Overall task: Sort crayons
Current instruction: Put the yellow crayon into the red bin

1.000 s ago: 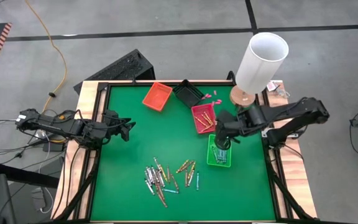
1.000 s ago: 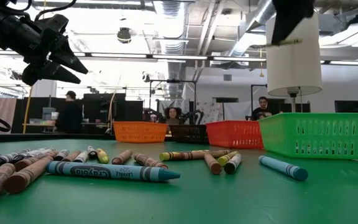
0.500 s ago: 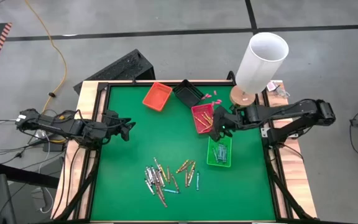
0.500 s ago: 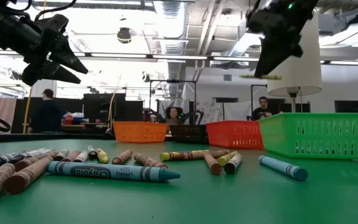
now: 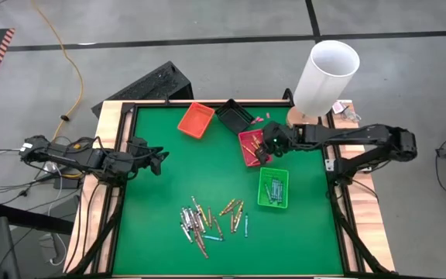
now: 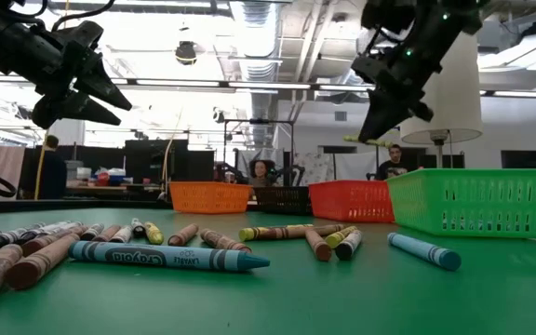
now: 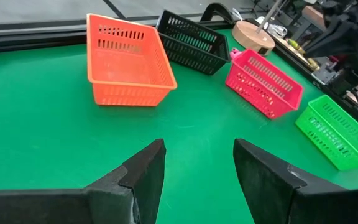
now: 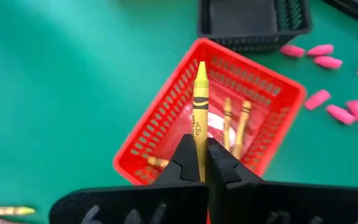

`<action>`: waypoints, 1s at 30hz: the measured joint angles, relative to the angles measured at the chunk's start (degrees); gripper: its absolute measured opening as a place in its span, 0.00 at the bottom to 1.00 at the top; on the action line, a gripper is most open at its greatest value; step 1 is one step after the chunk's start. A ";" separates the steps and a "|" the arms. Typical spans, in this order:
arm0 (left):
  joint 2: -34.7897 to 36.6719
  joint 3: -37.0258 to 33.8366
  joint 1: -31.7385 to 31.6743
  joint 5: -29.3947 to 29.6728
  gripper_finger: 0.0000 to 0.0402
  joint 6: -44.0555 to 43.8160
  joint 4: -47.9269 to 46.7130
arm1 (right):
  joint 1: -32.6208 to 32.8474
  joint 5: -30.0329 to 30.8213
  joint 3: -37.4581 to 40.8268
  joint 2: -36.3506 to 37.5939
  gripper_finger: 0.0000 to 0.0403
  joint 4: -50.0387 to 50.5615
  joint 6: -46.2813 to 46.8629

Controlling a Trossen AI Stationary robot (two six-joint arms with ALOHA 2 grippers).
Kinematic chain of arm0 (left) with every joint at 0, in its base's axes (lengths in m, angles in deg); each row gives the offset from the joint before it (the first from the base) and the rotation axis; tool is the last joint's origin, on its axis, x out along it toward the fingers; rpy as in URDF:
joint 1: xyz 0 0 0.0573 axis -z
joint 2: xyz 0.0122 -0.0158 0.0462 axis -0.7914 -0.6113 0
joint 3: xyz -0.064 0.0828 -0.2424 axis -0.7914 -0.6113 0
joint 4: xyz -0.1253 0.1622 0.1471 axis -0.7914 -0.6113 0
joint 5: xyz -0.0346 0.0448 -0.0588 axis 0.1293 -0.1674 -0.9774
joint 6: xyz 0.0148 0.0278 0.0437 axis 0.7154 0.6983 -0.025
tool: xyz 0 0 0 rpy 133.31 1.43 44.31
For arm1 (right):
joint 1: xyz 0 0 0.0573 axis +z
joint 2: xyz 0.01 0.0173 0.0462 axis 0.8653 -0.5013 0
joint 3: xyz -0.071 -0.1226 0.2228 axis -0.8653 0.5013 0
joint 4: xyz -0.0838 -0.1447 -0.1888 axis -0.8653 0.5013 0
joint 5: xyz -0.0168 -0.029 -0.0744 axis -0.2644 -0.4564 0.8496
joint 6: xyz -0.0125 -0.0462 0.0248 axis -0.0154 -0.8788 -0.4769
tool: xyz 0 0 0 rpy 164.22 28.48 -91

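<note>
You're looking at an open lab or workshop floor, not a home. Exposed ducts and pipes [image 6: 249, 23] are running across the bare ceiling with strip lights [image 6: 249, 87] glowing under them. People [image 6: 261, 171] are sitting at dark monitors [image 6: 152, 158] along the back. The green table [image 5: 161, 209] is sitting on a grey concrete floor [image 5: 207, 23] marked with black tape lines, an orange cable [image 5: 72, 70] is trailing over it, and a white lamp [image 5: 327, 74] is standing at the table's corner.

Orange tray [image 5: 196, 119], black tray [image 5: 234, 115], red tray [image 5: 250, 147] and green tray [image 5: 273, 187] sitting on green table [image 5: 161, 201]; white lamp [image 5: 325, 76] standing behind.
</note>
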 joint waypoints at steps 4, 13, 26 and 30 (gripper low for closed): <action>0.01 0.00 0.00 1.20 0.45 -0.02 -0.02 | -1.79 -1.07 2.82 -0.02 0.01 -4.44 -0.02; 0.01 0.00 -0.01 2.25 0.45 -0.56 0.00 | -2.54 -1.79 7.05 -0.02 0.01 -12.39 0.14; 0.01 0.00 0.00 2.60 0.45 -0.63 0.00 | -3.18 -1.78 11.12 -0.04 0.01 -15.98 1.94; 0.02 0.00 -0.01 2.62 0.45 -0.63 -0.01 | -3.75 -1.78 11.13 -1.54 0.01 -17.80 1.92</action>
